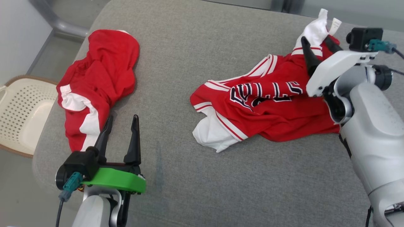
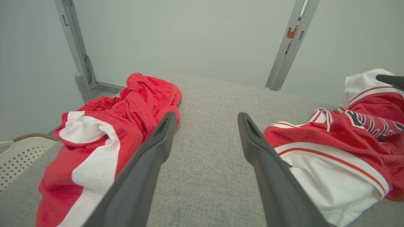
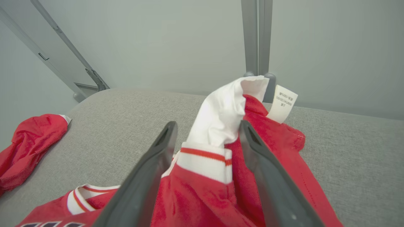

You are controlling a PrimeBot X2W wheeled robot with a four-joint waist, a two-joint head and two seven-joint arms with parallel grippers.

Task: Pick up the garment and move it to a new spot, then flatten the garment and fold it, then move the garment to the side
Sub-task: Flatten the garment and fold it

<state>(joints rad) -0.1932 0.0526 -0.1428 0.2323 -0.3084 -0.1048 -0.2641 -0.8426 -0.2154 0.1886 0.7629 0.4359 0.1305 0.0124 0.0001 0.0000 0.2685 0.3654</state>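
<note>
My right tool (image 3: 208, 124), released, straddles a raised fold of the jersey (image 1: 274, 116), whose lettering is crumpled and unreadable; my left tool (image 1: 122, 117) hangs released over bare cushion (image 1: 195, 183) near its front edge.

We cannot read the lettering (image 1: 265, 91) on the red jersey (image 1: 268, 107), because folds hide part of it, and the right arm (image 1: 372, 119) covers its right edge. The print on its white label (image 3: 283, 103) is too small to read, and the head view's left edge cuts off the pale basket (image 1: 22, 110).

Grey arms (image 1: 375, 126), green-collared left end effector (image 1: 123, 117), dark fingers (image 1: 135, 138), teal plugs (image 1: 71, 186).
</note>
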